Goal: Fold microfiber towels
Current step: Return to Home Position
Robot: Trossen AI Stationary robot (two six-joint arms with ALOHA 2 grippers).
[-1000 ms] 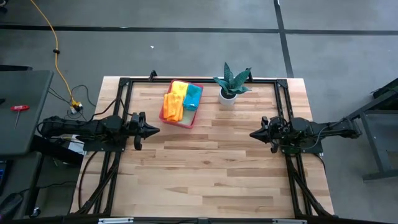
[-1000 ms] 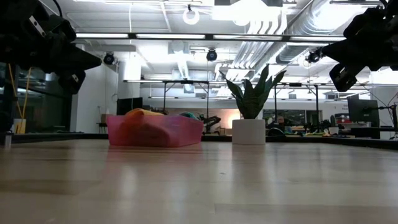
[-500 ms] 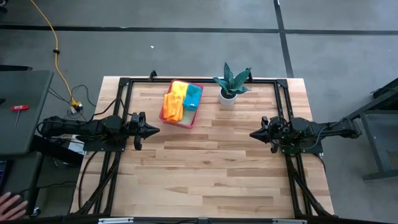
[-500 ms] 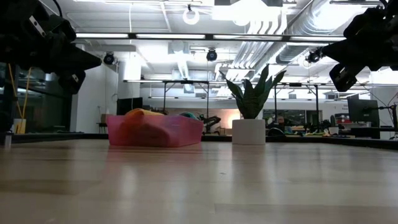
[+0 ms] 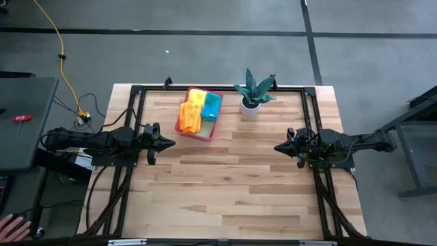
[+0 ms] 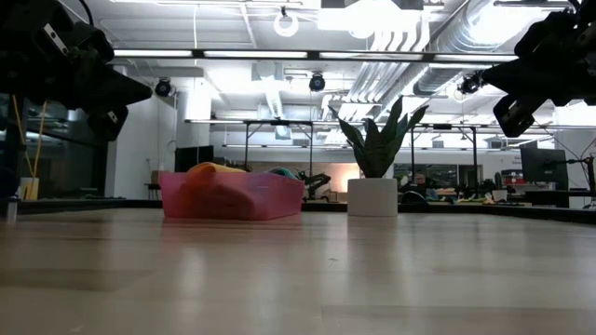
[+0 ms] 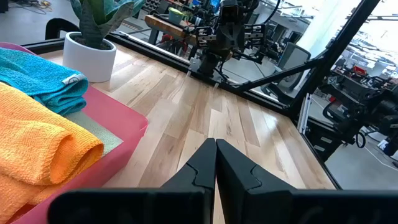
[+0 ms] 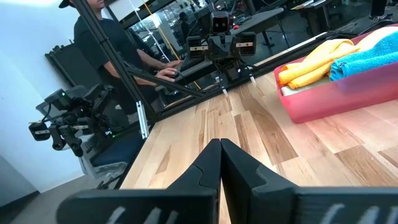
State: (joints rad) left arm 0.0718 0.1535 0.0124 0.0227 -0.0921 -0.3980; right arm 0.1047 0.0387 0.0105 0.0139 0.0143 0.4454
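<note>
The microfiber towels lie piled in a pink tray [image 5: 183, 128] at the table's far side: an orange one [image 5: 190, 117], a yellow one [image 5: 199, 97] and a teal one [image 5: 212, 106]. In the left wrist view the orange towel [image 7: 37, 146] and the teal towel [image 7: 43, 78] rest on a light green one [image 7: 93, 129]. My left gripper [image 5: 173, 143] hovers shut above the table's left side, pointing right. My right gripper [image 5: 276, 147] hovers shut above the right side, pointing left. Both are clear of the towels.
A potted plant [image 5: 252, 92] in a white pot stands right of the tray at the far edge. Black frame rails [image 5: 218, 88] run along the table's far, left and right sides. A person [image 8: 102, 28] stands beyond the table's left side. Bare wood [image 5: 225, 184] spreads between the arms.
</note>
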